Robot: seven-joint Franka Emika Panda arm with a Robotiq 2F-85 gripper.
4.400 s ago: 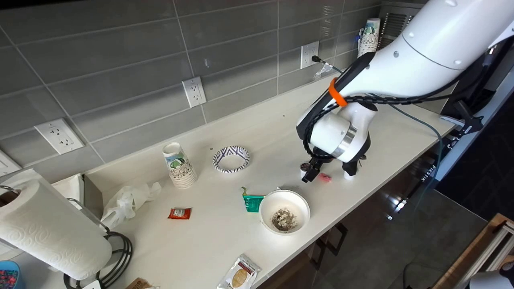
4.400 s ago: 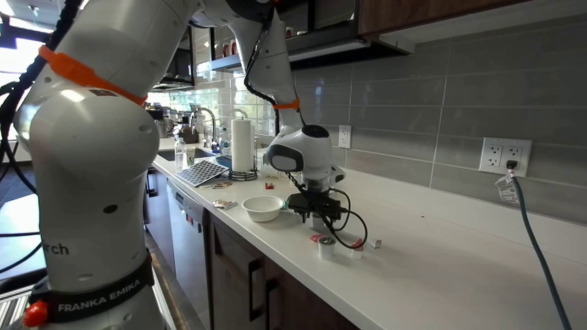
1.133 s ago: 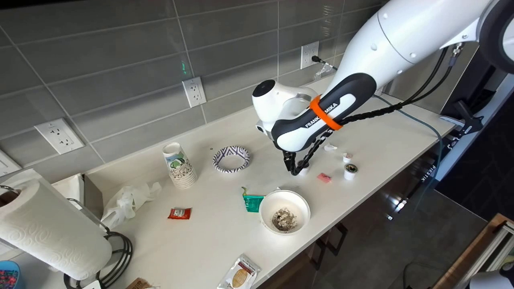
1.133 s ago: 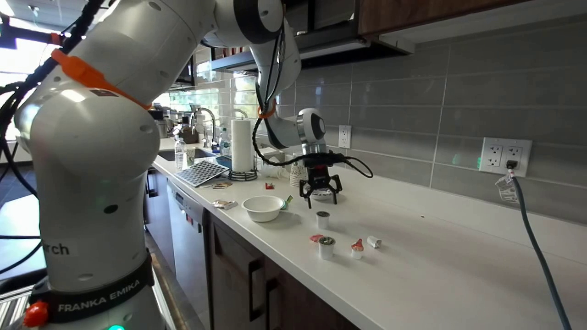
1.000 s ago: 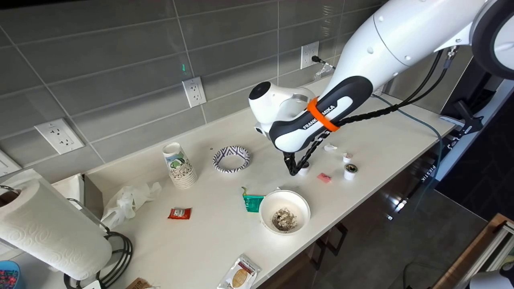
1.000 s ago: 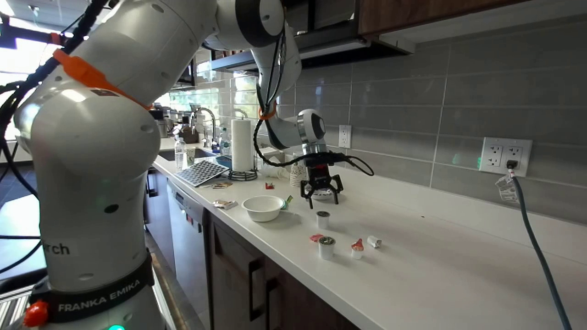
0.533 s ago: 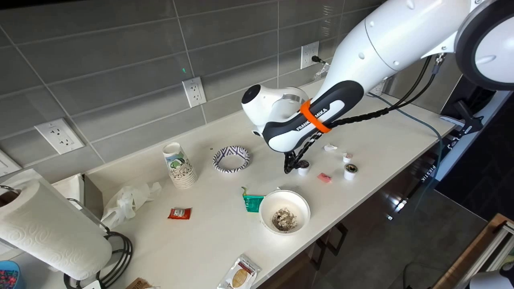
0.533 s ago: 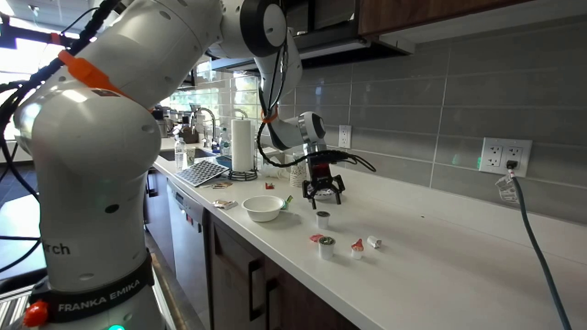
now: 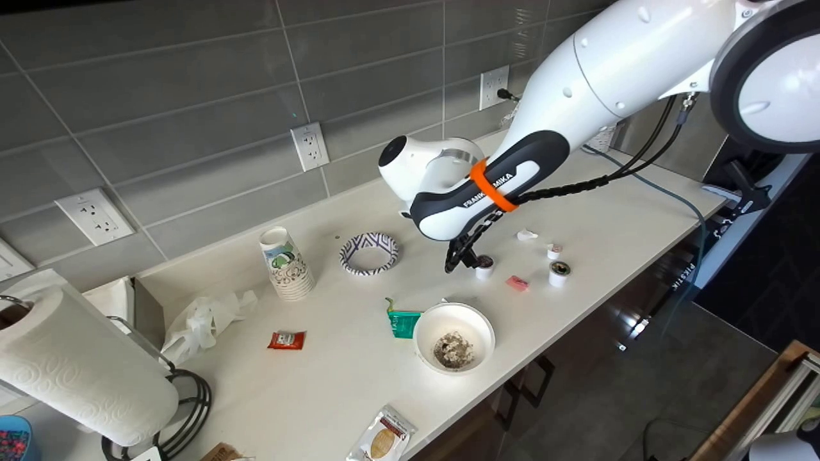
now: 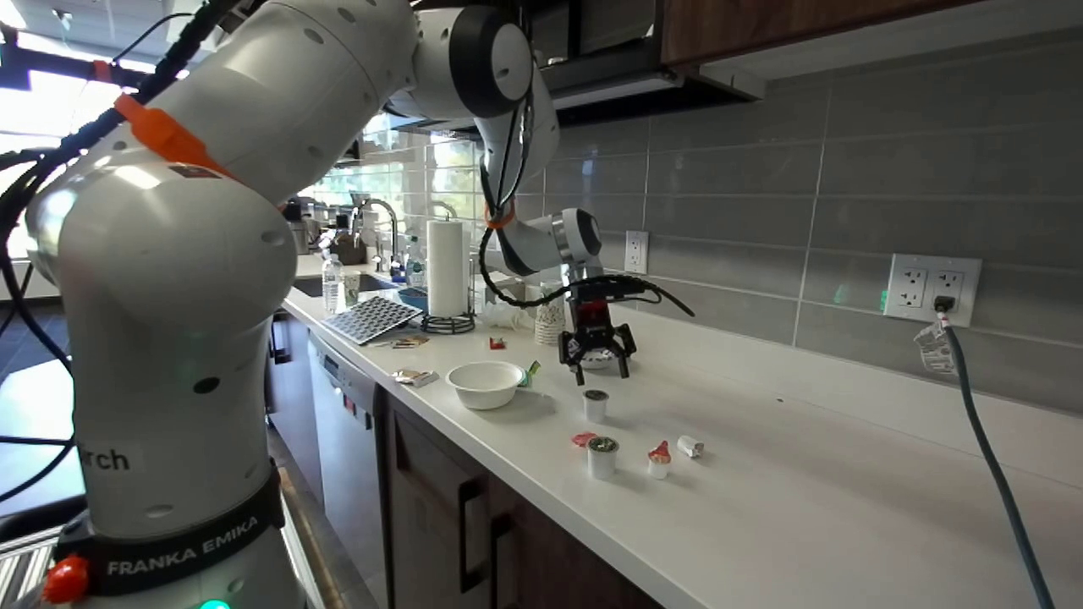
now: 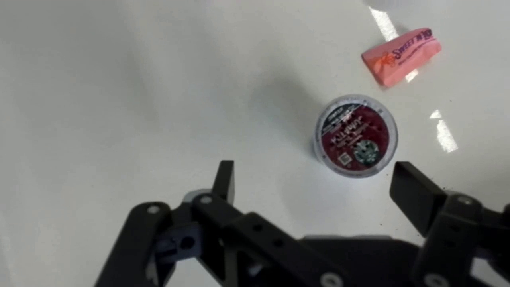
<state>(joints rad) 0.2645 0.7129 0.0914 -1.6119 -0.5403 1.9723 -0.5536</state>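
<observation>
My gripper is open and empty above the white counter, pointing down; it shows in the wrist view and in an exterior view. Nearest is a white coffee pod with a dark red lid, upright just ahead of the jaws, nearer the right finger and below it. The pod shows in both exterior views. A pink sweetener packet lies beyond it. Another pod, a small creamer cup with a red lid and a small white item stand farther off.
A white bowl with crumbly contents stands near the counter edge, beside a green packet. A patterned paper bowl, stacked cups, a red packet, a snack packet and paper towels are around. The tiled wall backs the counter.
Since the earliest frames, my gripper has risen from low around the dark red pod and the wrist has turned. Over the last second it drifts slightly toward the wall. The objects have not moved.
</observation>
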